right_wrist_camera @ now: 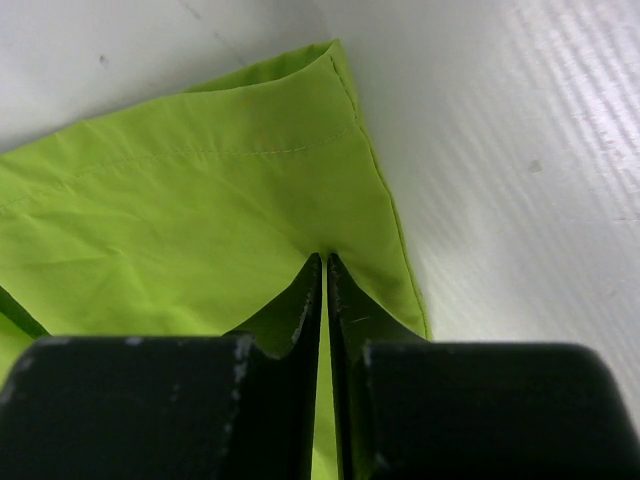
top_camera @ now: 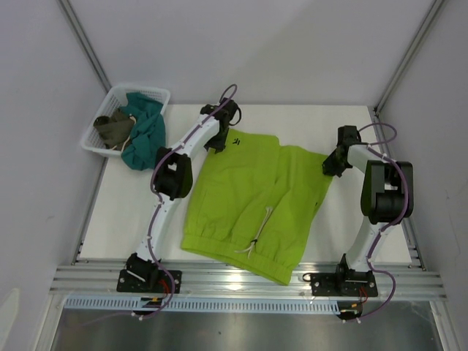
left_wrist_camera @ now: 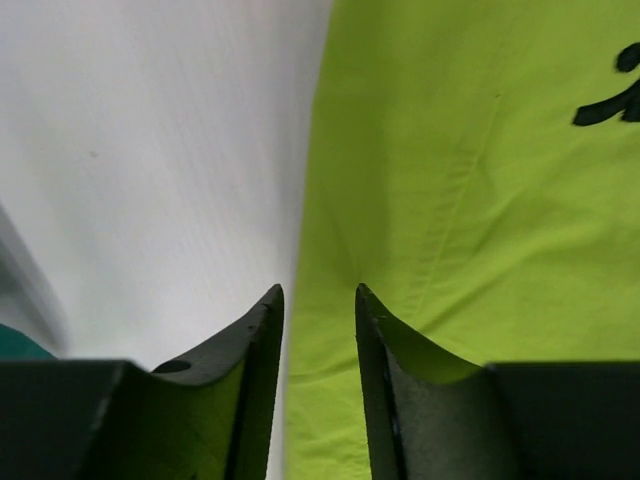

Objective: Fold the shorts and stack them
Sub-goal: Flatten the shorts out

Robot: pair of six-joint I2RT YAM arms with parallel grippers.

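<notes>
Evidently this is the grasp before the first fold. The shorts lie flat on the table, waistband near, legs far. The right gripper is pinched tight on the far-right hem. The left gripper stands part open astride the far-left edge, gripping nothing. Next it likely must clamp, then both arms lift evenly nearward.

I see lime-green shorts with a black logo and white drawstring on the white bench; the white basket holds a teal cloth and an olive-brown cloth.
</notes>
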